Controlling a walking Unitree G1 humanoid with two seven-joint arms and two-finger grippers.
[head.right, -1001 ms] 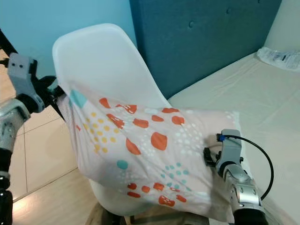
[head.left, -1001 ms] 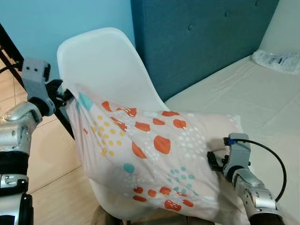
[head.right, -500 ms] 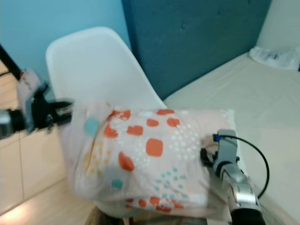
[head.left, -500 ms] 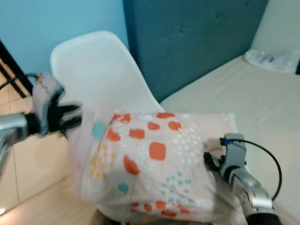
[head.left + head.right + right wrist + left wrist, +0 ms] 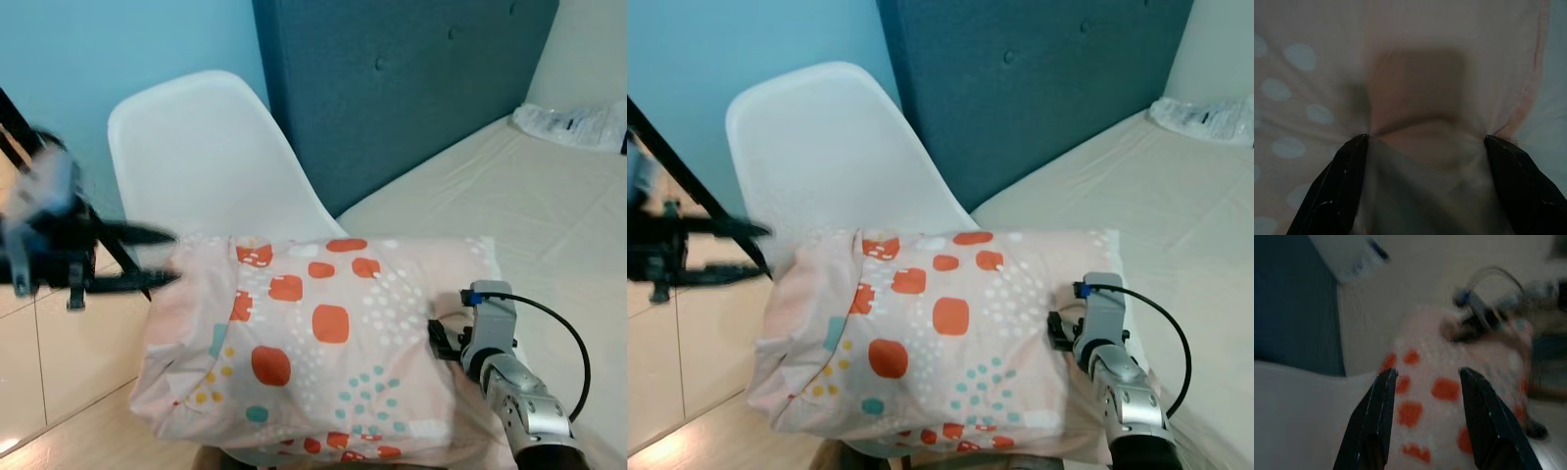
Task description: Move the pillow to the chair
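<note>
The pillow [image 5: 323, 338], pale pink with orange, teal and yellow spots, lies flat across the seat of the white chair [image 5: 196, 147]. My left gripper [image 5: 171, 257] is open and blurred by motion, just off the pillow's left corner and holding nothing. In the left wrist view its fingers [image 5: 1376, 421] stand apart, with the pillow [image 5: 1440, 396] beyond them. My right gripper [image 5: 438, 340] is at the pillow's right end, its fingers sunk into the fabric. Up close, the cloth [image 5: 1415, 98] bunches between its fingers [image 5: 1342, 186].
A bed [image 5: 549, 206] with a beige sheet lies right of the chair, against a dark teal headboard [image 5: 392, 88]. A clear plastic bag [image 5: 573, 122] rests at the bed's far end. A black frame [image 5: 686, 176] leans at the left over the tiled floor [image 5: 59, 362].
My left gripper let go of the pillow's left corner and swung away to the left. The pillow dropped from its raised tilt to lie flat on the chair seat.
</note>
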